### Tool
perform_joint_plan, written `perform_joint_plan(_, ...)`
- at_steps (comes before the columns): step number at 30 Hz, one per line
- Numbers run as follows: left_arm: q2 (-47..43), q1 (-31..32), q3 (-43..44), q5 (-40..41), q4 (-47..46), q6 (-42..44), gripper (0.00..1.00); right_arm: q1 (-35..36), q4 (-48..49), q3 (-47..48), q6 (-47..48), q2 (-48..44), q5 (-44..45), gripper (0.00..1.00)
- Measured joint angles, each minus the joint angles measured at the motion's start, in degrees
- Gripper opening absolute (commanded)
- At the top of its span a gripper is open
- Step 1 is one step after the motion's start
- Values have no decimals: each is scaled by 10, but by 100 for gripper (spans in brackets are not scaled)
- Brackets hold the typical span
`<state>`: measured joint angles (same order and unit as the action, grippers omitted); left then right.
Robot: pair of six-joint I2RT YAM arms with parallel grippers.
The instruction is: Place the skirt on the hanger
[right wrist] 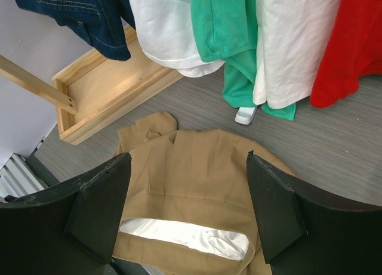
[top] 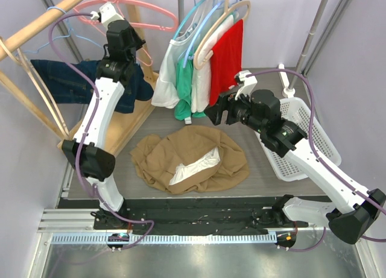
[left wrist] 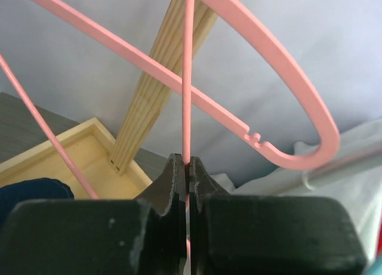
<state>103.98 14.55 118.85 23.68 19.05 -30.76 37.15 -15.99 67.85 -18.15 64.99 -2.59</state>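
Grey wood-grain bench (top: pixel 265 163) fills the workspace, and nearest the arm bases lies the crumpled tan fabric skirt (top: pixel 163 157), white lining showing, flat and not yet on anything. Just beyond it hovers the right tool (top: pixel 218 114), jaws wide and empty, looking down on the skirt. A white slatted plastic basket (top: pixel 313 139) sits to its right. Further back and up, the left tool (left wrist: pixel 186 164) is pinched tight on a thin bar of a pink plastic hanger (left wrist: pixel 189 78).

The step appears to be freeing that hanger. It likely calls for lifting up and clear before any pull toward the skirt, keeping the pinch firm on so slim a bar. Other pink hangers (left wrist: pixel 286 66) cross close by and may snag. The slanted wooden rack post (left wrist: pixel 161 66), the dark denim garment (top: pixel 66 79) below and the hung white, green and red clothes (top: pixel 226 55) crowd the way down.
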Motion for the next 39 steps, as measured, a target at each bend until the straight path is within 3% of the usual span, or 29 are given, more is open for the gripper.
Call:
perform_joint_plan(7, -98, 1, -76, -50, -5, -32, 0, 0, -16, 0, 0, -1, 7, 84)
perform_joint_plan(13, -174, 22, -146, -104, -6, -59, 0, 0, -33, 1, -4, -12, 43, 93)
perform_joint_plan(21, -291, 146, -249, -141, -3, -65, 0, 0, -42, 61, 12, -14, 64, 95)
perform_joint_plan(28, -391, 236, -349, -140, -2, -63, 0, 0, 10, 142, 48, -11, 25, 91)
perform_joint_plan(33, -434, 307, -402, -122, 6, -58, 0, 0, 80, 168, 58, 6, -31, 88)
perform_joint_plan(39, -454, 404, -445, -56, 15, -44, 0, 28, 123, 182, 58, 55, -66, 91)
